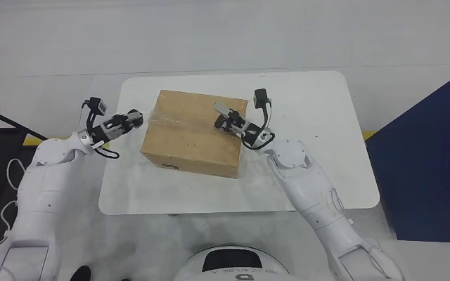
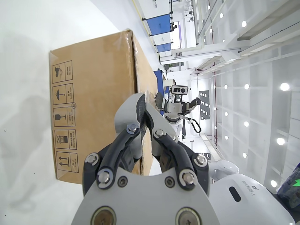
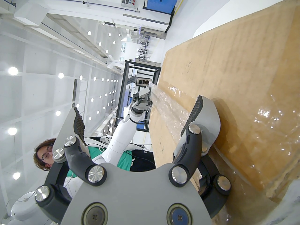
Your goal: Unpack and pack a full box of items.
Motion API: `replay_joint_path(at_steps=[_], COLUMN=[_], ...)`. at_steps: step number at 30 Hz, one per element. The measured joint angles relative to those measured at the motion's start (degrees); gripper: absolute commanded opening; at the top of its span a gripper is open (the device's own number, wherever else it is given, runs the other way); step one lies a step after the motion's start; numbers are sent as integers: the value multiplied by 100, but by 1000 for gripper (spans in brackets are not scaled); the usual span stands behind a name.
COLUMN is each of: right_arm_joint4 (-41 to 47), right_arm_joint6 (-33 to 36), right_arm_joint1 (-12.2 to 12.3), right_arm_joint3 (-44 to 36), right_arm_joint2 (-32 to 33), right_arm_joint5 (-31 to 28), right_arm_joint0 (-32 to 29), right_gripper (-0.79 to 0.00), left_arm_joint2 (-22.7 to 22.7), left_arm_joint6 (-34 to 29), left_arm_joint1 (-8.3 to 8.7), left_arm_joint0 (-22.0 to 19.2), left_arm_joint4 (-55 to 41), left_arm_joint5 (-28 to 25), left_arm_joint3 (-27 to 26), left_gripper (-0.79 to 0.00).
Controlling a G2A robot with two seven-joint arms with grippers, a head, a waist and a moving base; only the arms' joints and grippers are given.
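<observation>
Brown cardboard box point(image 1: 193, 133), flaps shut, crinkled clear tape point(image 1: 176, 119) along top seam, upright, skewed, mid-table point(image 1: 316, 140) before me.

The box point(image 1: 193, 133) is plain brown cardboard. Its side toward the tabletop's left edge carries a column of black-outlined squares with black symbols. The tape point(image 1: 160, 116) across its top looks clear and glossy, with white glints. The tabletop point(image 1: 316, 140) is white. The left gripper point(image 2: 143, 108) and right gripper point(image 3: 138, 106) have pale grey fingers point(image 3: 211, 115), black studded pads point(image 3: 78, 122), black links point(image 3: 187, 151) and silver bolts point(image 3: 178, 173).
</observation>
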Motion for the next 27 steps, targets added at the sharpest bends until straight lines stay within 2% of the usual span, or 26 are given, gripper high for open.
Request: replay_joint_path(at_steps=[7, 14, 27], right_arm_joint4=[-23, -263, -30], right_arm_joint6=[-95, -761, -349], right_arm_joint1=[3, 86, 190], right_arm_joint3=[-67, -619, -990], right_arm_joint2=[22, 382, 635], right_arm_joint5=[-65, -1143, -669], right_arm_joint0=[-47, -719, -1052], right_gripper=[0, 0, 0], left_arm_joint2=[-4, -10, 52], left_arm_joint6=[87, 112, 82], left_arm_joint1=[-8, -21, -63], left_arm_joint0=[54, 87, 31], left_arm_joint4=[44, 34, 61], left_arm_joint5=[44, 35, 74], left_arm_joint3=[-50, 40, 179], left_gripper=[-785, -785, -785])
